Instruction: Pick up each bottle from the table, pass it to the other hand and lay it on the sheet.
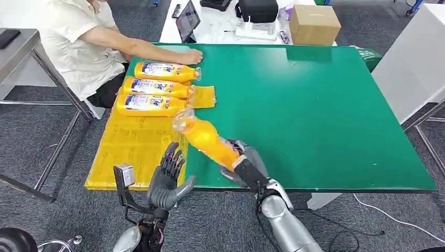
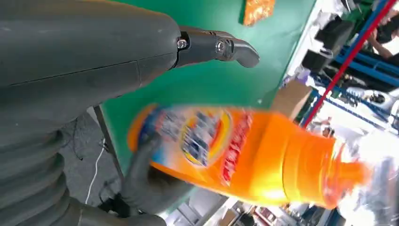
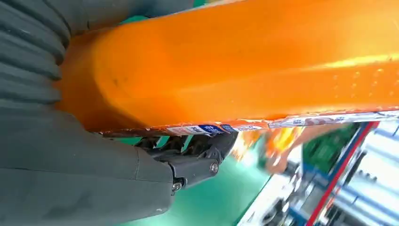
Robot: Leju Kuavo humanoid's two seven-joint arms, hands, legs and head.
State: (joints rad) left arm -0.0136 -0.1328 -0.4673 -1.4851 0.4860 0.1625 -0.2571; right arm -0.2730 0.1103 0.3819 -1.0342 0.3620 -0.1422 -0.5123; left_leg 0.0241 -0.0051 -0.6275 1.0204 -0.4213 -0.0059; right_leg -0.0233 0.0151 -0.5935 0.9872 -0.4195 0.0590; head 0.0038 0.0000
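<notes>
My right hand (image 1: 245, 164) grips the lower end of an orange bottle (image 1: 207, 137) above the table's near edge, its clear cap end tilted toward the yellow sheet (image 1: 134, 144). The same bottle (image 2: 244, 150) fills much of the left wrist view, and its orange body (image 3: 244, 61) lies against my right hand (image 3: 94, 179) in the right wrist view. My left hand (image 1: 169, 181) stands open with fingers spread, just left of the bottle and apart from it. Three orange bottles (image 1: 157, 86) lie side by side at the far end of the sheet.
The green table (image 1: 325, 105) is bare to the right. A person in a white shirt (image 1: 78, 42) sits at the far left, one hand (image 1: 191, 55) resting on the table behind the bottles. A cardboard box (image 1: 314, 23) and a tablet (image 1: 187, 21) stand beyond.
</notes>
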